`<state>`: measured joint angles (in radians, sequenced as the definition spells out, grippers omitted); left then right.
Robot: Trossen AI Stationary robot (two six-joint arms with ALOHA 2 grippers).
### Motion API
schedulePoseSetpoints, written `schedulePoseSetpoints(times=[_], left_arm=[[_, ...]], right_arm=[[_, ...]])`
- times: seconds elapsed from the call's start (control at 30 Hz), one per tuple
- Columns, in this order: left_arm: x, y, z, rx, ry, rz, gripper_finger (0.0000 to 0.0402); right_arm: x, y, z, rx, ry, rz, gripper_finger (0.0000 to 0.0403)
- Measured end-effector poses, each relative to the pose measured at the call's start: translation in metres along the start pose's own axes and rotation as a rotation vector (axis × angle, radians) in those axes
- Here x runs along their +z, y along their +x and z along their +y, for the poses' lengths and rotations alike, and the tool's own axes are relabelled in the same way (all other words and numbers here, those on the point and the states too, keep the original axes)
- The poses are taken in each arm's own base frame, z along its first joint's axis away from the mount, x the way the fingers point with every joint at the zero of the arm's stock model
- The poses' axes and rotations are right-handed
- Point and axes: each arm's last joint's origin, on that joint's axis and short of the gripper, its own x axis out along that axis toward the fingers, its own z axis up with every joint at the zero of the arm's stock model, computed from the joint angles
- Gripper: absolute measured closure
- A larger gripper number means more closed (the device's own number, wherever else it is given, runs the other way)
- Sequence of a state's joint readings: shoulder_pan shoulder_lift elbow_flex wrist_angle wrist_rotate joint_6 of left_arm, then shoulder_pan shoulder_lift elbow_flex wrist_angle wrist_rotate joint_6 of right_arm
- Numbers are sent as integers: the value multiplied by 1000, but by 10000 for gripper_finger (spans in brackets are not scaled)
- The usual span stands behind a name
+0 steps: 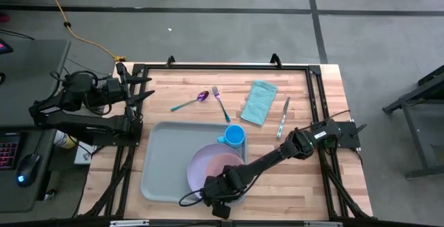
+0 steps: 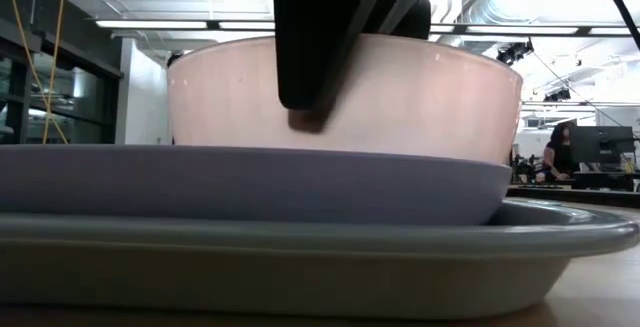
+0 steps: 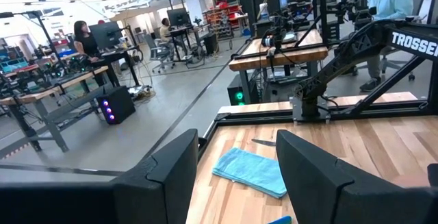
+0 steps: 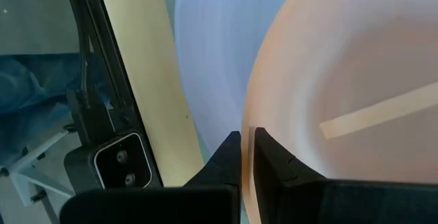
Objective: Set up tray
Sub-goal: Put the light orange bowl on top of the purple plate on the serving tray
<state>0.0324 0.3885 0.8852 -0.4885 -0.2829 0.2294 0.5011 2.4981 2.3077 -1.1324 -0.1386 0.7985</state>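
Observation:
The pale grey-green tray [image 1: 161, 159] lies at the near middle of the table. A round lavender plate [image 1: 197, 173] lies on it, and a pale pink bowl [image 1: 223, 162] sits in the plate; the plate's rim [image 2: 250, 182] hides the bowl's base. A blue cup [image 1: 234, 137] stands at the tray's far right corner. My right gripper [image 1: 220, 189] is at the bowl's near side, shut on its rim. My left gripper [image 3: 236, 176] is open and waits above the table's far left corner [image 1: 142, 88]. My right gripper [image 4: 246, 148] pinches the pink bowl's rim [image 4: 250, 118] on its near side, one finger inside the bowl and one outside. The outer finger [image 2: 320, 37] comes down from above over the bowl's wall [image 2: 420, 97]. The bowl is upright, inside the plate.
Beyond the tray lie a purple spoon with a teal handle [image 1: 191, 102], a fork [image 1: 220, 102], a folded teal cloth [image 1: 260, 102] and a knife [image 1: 283, 116]. Bare wood shows to the right of the tray. The right arm [image 1: 291, 147] crosses the table's near right part.

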Motion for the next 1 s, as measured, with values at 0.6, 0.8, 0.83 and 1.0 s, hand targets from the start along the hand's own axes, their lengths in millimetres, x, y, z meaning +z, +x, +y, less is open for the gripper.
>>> schedulePoseSetpoints(times=[0.6, 0.8, 0.83, 1.0], left_arm=[[0, 0, 0, -3, 0, 0, 174], [0, 0, 0, -3, -2, 0, 174], [0, 0, 0, -3, -2, 0, 174], [0, 0, 0, -2, -2, 0, 174]], right_arm=[[-17, 19, 5, -62, 28, 88, 403], [-23, 19, 5, -106, 55, 94, 403], [-23, 19, 5, -111, 57, 95, 403], [-29, 19, 6, -138, 59, 112, 403]])
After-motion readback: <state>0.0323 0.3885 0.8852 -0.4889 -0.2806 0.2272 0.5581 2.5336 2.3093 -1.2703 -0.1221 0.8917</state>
